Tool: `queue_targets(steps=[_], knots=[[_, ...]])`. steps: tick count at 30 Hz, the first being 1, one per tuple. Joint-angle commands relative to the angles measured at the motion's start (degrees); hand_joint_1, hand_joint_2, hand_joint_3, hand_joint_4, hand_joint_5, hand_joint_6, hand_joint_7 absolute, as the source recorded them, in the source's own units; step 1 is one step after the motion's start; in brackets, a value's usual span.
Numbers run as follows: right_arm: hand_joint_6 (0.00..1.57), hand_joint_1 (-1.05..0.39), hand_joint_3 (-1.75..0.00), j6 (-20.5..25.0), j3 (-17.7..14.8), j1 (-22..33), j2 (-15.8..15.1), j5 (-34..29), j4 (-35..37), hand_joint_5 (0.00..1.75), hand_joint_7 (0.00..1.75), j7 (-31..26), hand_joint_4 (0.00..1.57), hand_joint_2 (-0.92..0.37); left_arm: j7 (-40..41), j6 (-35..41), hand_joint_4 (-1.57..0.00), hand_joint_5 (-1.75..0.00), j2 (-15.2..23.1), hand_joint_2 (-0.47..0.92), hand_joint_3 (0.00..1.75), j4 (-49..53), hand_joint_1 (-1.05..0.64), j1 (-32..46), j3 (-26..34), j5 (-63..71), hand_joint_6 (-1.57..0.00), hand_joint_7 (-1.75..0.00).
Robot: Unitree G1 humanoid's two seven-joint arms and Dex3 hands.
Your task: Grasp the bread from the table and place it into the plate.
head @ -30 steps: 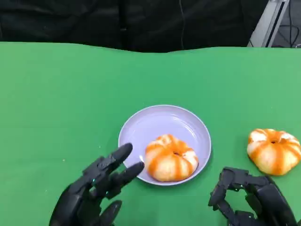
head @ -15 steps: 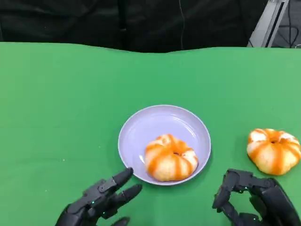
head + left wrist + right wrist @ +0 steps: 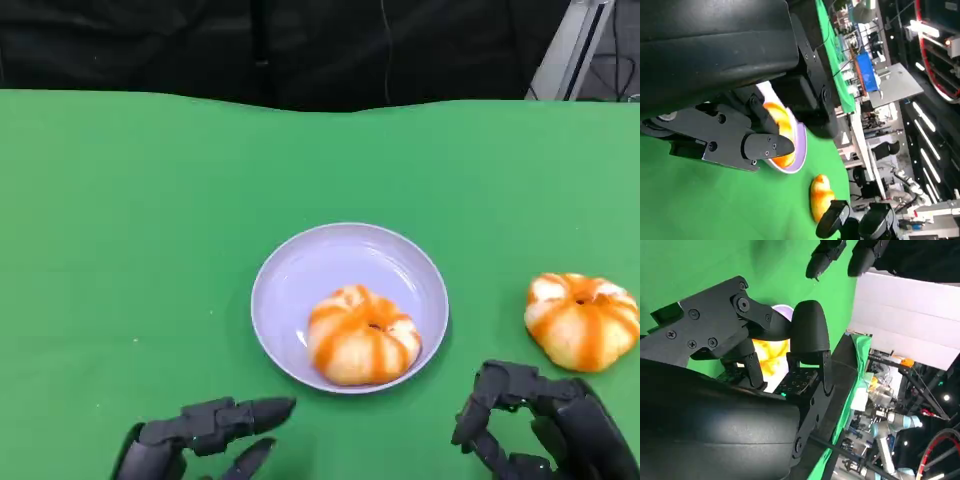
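While no lettering seems legible, bread [image 3: 363,336] occupies plate [image 3: 300,271].

The head view is evenly and brightly lit from above; the flat green cloth-covered table [image 3: 140,230] is rendered without glare, and only a soft, narrow shadow is cast under the round pale lilac plate [image 3: 300,262]. A faint sheen is seen on the plate's inner wall. The background beyond the table's far edge is left dark. In the left wrist view, long white ceiling strip lights [image 3: 927,112] are blown out, and the distant room is shown soft and cluttered. In both wrist views the nearest black hand shell is rendered large, blurred and dimly lit, with faint grey reflections
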Motion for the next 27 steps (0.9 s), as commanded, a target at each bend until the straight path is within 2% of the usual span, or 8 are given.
queue_targets(steps=[1, 3, 4, 8, 10, 18, 27], knots=[[0.81, -0.21, -0.93, 0.38, -0.54, 0.66, -0.93, 1.02, -0.73, 1.59, 1.32, 0.12, 0.8, -0.59, -0.38, 0.16, -1.05, -0.96, 1.5, 0.61, 0.99, 1.33, 0.01, -1.61, -0.46, -2.77, -1.22, -0.59], [0.81, -0.2, -0.93, 0.15, -0.59, 0.6, -0.99, 0.71, -0.65, 1.59, 1.31, 0.01, 0.8, -0.59, -0.57, 1.11, -1.0, -1.22, 1.63, 0.54, 1.13, 1.02, 0.01, -1.68, -0.88, -3.45, -1.15, -0.85], [0.81, -0.2, -0.93, 0.03, -0.59, 0.59, -1.01, 0.69, -0.62, 1.59, 1.31, 0.03, 0.8, -0.59, -0.51, 1.39, -0.99, -1.29, 1.69, 0.51, 1.17, 0.84, 0.01, -1.61, -1.06, -3.51, -1.13, -0.9], [0.8, -0.21, -0.94, 0.15, -0.59, 0.57, -1.1, 0.57, -0.72, 1.59, 1.31, 0.05, 0.8, -0.59, 0.27, 1.48, -0.96, -1.44, 1.49, 0.44, 1.31, 0.74, -0.02, -1.87, -1.61, -3.06, -1.09, -1.05], [0.8, -0.21, -0.94, 0.06, -0.51, 0.55, -1.09, 0.59, -0.6, 1.59, 1.31, 0.15, 0.8, -0.59, 0.97, 1.15, -0.95, -1.5, 0.91, 0.44, 1.31, 1.17, -0.05, -2.17, -1.86, -2.42, -1.05, -1.12], [0.8, -0.22, -0.94, 0.6, -0.42, 0.5, -0.94, 0.81, -0.95, 1.59, 1.32, 0.3, 0.8, -0.59, 2.76, 1.45, -0.9, -1.59, 0.1, 0.44, 1.36, 1.17, -0.09, -1.96, -3.37, 0.79, -0.94, -1.33], [0.81, -0.2, -0.92, 0.04, -0.48, 0.82, -0.91, 0.46, -0.94, 1.59, 1.31, 0.1, 0.79, -0.6, 3.5, 1.4, -0.88, -1.59, 0.27, 0.45, 1.37, 1.48, -0.09, -1.91, -4.75, 1.73, -0.9, -1.36]])
